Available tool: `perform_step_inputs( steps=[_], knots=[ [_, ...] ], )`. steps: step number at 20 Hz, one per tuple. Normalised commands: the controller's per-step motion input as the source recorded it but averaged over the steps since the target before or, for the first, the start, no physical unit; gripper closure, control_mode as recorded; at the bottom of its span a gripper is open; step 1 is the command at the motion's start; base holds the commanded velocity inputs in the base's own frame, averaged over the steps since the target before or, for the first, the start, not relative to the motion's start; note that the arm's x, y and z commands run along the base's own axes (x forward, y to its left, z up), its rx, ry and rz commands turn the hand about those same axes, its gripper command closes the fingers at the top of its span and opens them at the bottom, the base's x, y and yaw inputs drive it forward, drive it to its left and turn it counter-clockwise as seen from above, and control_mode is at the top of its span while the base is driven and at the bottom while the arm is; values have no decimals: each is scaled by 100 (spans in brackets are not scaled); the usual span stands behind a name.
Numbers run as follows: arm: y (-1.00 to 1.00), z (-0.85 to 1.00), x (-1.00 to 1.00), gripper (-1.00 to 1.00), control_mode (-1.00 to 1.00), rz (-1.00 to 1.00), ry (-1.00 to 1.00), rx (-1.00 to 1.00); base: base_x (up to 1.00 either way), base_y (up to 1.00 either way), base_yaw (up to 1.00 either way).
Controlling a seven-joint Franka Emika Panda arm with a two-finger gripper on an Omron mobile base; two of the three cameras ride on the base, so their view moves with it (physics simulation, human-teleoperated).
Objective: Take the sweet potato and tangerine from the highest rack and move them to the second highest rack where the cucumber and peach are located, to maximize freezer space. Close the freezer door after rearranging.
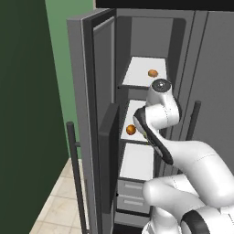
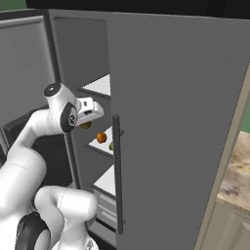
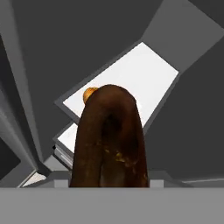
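My gripper (image 2: 93, 113) is clamped on the dark brown tapered sweet potato (image 3: 109, 140), held out in front of the open grey freezer (image 1: 183, 55). I should lower it level onto the middle white rack (image 1: 132, 119), clear of the orange-red peach (image 1: 131, 130).

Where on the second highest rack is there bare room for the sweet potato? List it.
Bare: the second highest rack behind the peach, toward the back wall. Crowded: its front edge, where peach and cucumber sit side by side. The arm hides its right side. The lowest rack lies bare.
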Motion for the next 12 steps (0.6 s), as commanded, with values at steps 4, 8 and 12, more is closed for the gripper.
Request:
perform_step_inputs(
  steps=[4,8,12],
  knots=[
    [0,-62,4,100,-100,0,7,-19,0,0,0],
    [0,-56,34,100,-100,0,7,-10,0,0,0],
    [-1,-36,59,100,-100,0,1,0,0,0,0]
  ],
)
